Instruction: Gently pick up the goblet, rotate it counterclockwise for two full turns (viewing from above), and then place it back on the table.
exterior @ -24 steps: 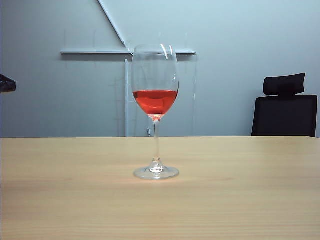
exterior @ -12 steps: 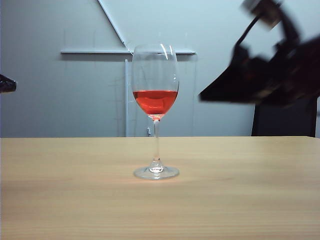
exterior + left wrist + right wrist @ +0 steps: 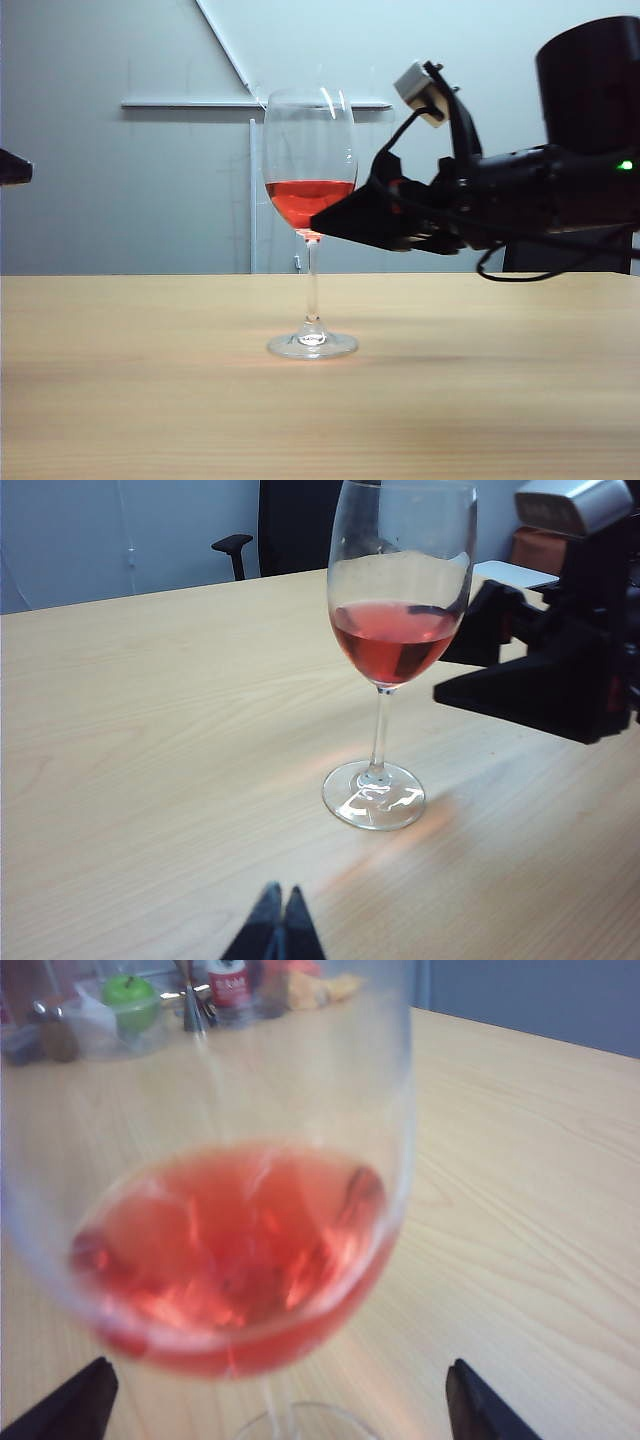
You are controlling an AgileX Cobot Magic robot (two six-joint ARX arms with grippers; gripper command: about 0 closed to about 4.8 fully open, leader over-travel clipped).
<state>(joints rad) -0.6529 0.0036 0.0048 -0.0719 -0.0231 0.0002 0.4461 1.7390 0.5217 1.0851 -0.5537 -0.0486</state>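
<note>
**Right gripper open at the goblet's bowl; glass upright on the table**

Right gripper [image 3: 335,222] reaches in from the right side of the exterior view, held level, its dark fingertips at the height of the bowl's base and just beside the glass. Contact cannot be told from this angle. Jaws stand wide apart: in the right wrist view [image 3: 275,1400] one fingertip shows on each side of the frame, with the bowl filling the space between them, very close and blurred.

Goblet [image 3: 311,215] stands upright near the centre of the exterior view, round foot flat on the table [image 3: 500,400]. Clear tulip bowl, red liquid in its lower part, thin stem. Left wrist view shows the same glass [image 3: 398,650] right of centre, foot resting on light wood grain [image 3: 150,730], with the right arm's black body just beside the bowl at the right edge.

Left gripper [image 3: 277,930] sits at the lower middle of its own view, the two dark tips pressed together with nothing between them, well apart from the goblet's foot.

Black office chair [image 3: 520,255] stands behind the table, mostly hidden by the right arm.
</note>
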